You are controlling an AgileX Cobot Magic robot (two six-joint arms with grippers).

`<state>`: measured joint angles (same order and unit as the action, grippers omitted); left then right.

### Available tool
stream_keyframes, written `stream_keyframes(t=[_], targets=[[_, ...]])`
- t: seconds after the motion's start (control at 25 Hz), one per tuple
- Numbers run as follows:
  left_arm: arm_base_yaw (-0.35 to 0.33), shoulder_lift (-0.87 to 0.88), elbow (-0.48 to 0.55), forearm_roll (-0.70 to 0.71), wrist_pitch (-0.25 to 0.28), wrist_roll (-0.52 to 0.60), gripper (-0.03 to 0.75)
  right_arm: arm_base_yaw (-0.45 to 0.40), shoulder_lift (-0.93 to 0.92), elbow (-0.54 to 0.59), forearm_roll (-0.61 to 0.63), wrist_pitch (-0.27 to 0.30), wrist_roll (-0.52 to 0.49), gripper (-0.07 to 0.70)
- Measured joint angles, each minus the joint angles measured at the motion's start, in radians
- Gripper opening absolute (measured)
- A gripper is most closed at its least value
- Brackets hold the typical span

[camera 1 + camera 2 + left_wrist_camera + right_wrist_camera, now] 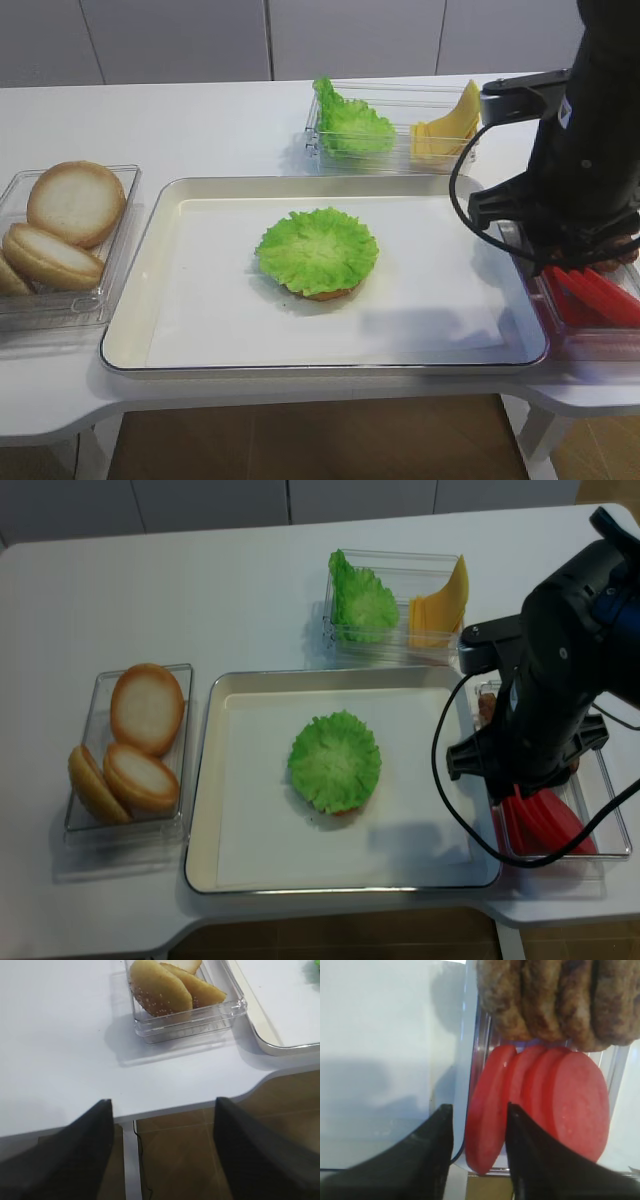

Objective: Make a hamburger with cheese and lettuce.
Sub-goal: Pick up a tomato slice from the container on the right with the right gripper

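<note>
Right gripper [479,1152] low over the clear bin [610,780] at the tabletop's right edge, jaws spread and straddling the outermost of the red round slices [540,1110]; fingers [432,1155] not visibly pressing it, so no firm grip seen. Slices standing on edge, faces toward the tray; brown patties [560,1000] packed on edge behind them in the same bin.

Left gripper [160,1160] hanging off the tabletop's front left edge, jaws wide apart, nothing between them. Just ahead of it, clear box of bun halves [165,987] at the tabletop's left edge.

Hamburger [317,252] near the middle of the metal tray [130,300], on white liner paper [220,300]. Flat stack, roughly round, no clear long axis; tan bun base peeking out only at the front edge, toward the tabletop's front. Lettuce [335,760] lying flat on top of the bun, ruffled rim overhanging all round.

Cheese [440,610] in the right end of the clear bin at the tabletop's rear edge, slices stacked and leaning on edge, top corner pointing up and right. Spare lettuce leaves [362,602] in the left end of that bin, standing upright.

No labels or readable writing anywhere.
</note>
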<state>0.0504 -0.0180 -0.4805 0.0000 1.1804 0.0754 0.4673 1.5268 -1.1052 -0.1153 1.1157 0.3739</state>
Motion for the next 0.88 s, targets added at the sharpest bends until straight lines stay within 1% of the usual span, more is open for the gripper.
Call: stream_keyframes(t=[0.72, 0.8, 0.88], targets=[[0.0, 0.0, 0.0, 0.0, 0.0, 0.0, 0.468, 0.0, 0.045, 0.0, -0.019, -0.006, -0.002, 0.281], [0.0, 0.0, 0.0, 0.0, 0.0, 0.0, 0.468, 0.0, 0.045, 0.0, -0.019, -0.008, -0.002, 0.267], [0.0, 0.0, 0.0, 0.0, 0.0, 0.0, 0.468, 0.0, 0.045, 0.0, -0.019, -0.008, -0.002, 0.229]])
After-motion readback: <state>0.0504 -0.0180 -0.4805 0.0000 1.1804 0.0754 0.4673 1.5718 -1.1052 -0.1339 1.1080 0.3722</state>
